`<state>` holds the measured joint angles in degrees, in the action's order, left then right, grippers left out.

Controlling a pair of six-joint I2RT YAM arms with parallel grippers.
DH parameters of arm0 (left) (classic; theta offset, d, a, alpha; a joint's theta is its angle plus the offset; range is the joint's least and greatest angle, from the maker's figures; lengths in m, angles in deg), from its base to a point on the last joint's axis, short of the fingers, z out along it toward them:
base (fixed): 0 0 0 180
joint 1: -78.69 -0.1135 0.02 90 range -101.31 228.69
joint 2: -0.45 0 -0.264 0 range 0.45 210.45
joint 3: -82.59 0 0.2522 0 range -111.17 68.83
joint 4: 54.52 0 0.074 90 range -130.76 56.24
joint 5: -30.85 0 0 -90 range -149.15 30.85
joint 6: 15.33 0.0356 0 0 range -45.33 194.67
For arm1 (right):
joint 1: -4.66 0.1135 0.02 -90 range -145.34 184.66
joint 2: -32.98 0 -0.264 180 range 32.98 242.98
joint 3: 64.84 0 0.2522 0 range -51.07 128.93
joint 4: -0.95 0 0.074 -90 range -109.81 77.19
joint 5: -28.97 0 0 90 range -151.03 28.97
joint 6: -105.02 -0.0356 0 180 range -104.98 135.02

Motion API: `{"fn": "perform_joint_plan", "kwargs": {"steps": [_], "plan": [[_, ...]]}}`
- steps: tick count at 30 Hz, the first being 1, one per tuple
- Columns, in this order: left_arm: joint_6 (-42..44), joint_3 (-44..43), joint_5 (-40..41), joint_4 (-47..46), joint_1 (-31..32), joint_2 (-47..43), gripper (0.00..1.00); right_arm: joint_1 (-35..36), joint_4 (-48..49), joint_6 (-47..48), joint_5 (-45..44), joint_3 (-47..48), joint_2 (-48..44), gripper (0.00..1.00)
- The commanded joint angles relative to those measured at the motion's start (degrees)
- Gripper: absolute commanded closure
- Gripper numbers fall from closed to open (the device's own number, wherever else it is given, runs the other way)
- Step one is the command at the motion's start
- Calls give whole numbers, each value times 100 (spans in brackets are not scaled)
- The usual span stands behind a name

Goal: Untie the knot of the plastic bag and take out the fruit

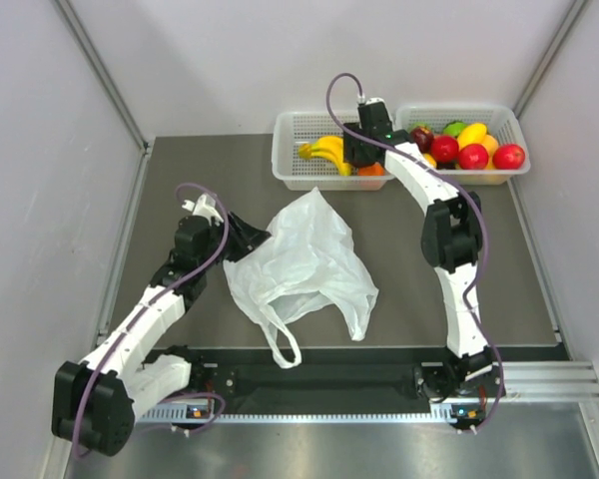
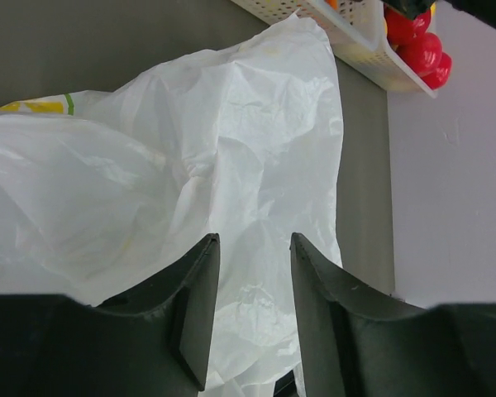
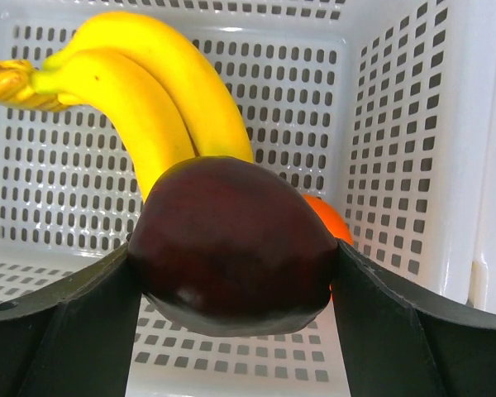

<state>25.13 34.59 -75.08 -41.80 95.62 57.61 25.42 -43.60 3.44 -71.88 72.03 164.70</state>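
Pinching a dark red-purple round fruit (image 3: 231,240) in our right gripper (image 3: 236,260), left gripper (image 2: 254,244) open above white crinkly plastic bag (image 2: 231,124).

Grey table (image 1: 205,175) bears plastic bag (image 1: 304,259), banana basket (image 1: 319,183), heaped basket (image 1: 479,108).

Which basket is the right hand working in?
The left basket, with the bananas; the right hand holds a dark red fruit inside it. The other basket has the mixed fruit heap.

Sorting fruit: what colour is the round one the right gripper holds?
The round fruit is dark red-purple; right wrist view.
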Motion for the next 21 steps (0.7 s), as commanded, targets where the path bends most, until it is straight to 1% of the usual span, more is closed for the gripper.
{"fn": "perform_joint_plan", "kwargs": {"steps": [1,2,3,6,7,9,11,13,14,15,17,18,19,20,21], "plan": [[-12,14,203,-28,3,-276,54,-80,82,50,-180,380,-6,75],[-3,22,221,-19,3,-294,52,-106,55,59,-154,424,20,65],[6,14,230,16,3,-320,50,-115,-41,67,-137,468,90,45],[49,-4,230,68,3,-346,43,-133,-191,137,-93,653,143,10],[58,-21,239,77,3,-347,41,-133,-261,164,-58,679,82,1],[93,-30,239,78,3,-364,34,-142,-270,234,30,662,-162,0],[146,-82,212,77,3,-364,24,-133,-235,243,215,601,-435,0],[208,-153,160,262,3,-364,16,-142,-174,261,294,434,-1006,0],[286,-266,160,401,3,-355,16,-133,-104,261,346,338,-1243,0],[339,-320,134,437,3,-364,16,-142,-25,209,373,171,-1811,0],[497,-443,81,525,3,-417,14,-124,316,138,575,-645,-2490,0],[550,-478,46,552,3,-443,13,-107,423,103,662,-978,-3198,1],[620,-531,-7,587,3,-435,11,-72,520,94,872,-1643,-3545,0],[734,-627,-33,631,3,-434,9,-28,582,85,953,-1972,-3870,0],[796,-680,-60,753,3,-426,9,7,600,59,997,-2271,-4474,0]]}}
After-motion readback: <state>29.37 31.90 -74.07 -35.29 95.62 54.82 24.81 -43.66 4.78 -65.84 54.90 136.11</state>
